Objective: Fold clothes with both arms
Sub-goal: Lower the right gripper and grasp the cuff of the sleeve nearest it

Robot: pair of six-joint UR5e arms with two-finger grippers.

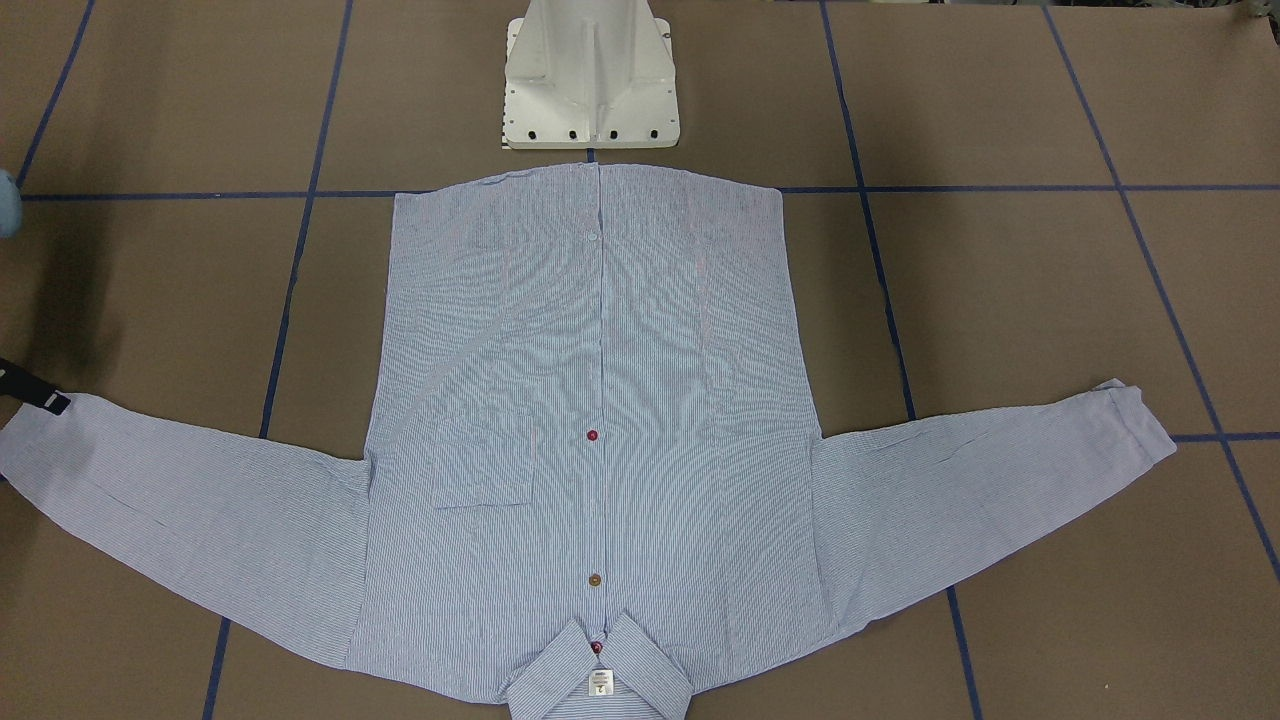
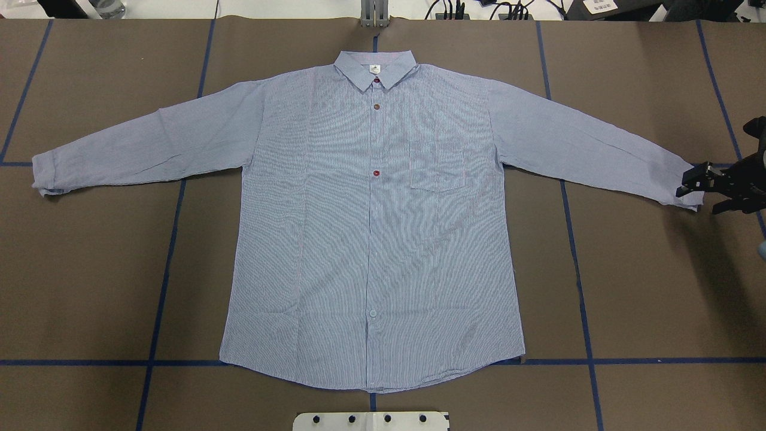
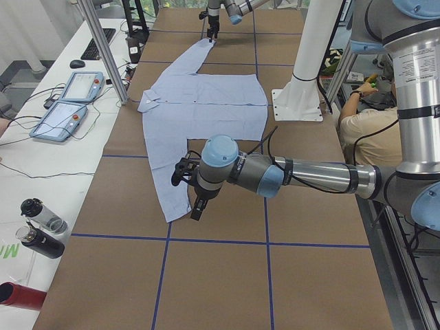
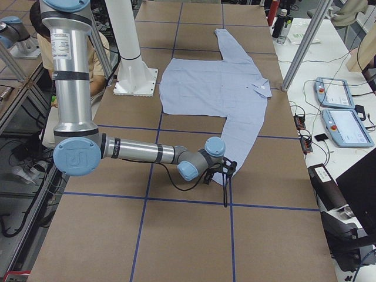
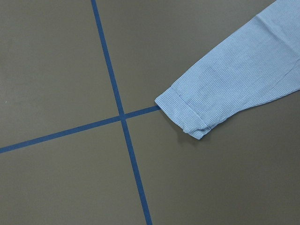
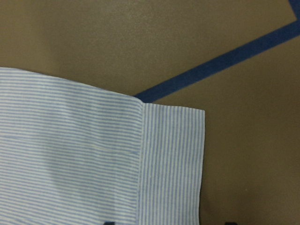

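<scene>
The light blue striped shirt point(image 2: 371, 221) lies flat and buttoned, front up, both sleeves spread, with its collar point(image 2: 374, 69) on the side away from the robot. My right gripper point(image 2: 697, 194) is low at the right sleeve's cuff point(image 2: 688, 191) and open. In the right wrist view that cuff point(image 6: 173, 159) lies in the lower part of the frame, with dark finger tips wide apart at the bottom edge. My left gripper point(image 3: 191, 196) shows only in the exterior left view, above the left cuff point(image 3: 170, 212); it is open. The left wrist view shows that cuff point(image 5: 185, 115) from well above.
The white pedestal point(image 1: 590, 80) stands at the shirt's hem. Blue tape lines point(image 2: 167, 269) cross the brown table. Two control consoles point(image 3: 69, 96), a metal post point(image 3: 103, 48) and bottles point(image 3: 38, 220) are along the far side. A seated person point(image 3: 371, 124) is behind the robot.
</scene>
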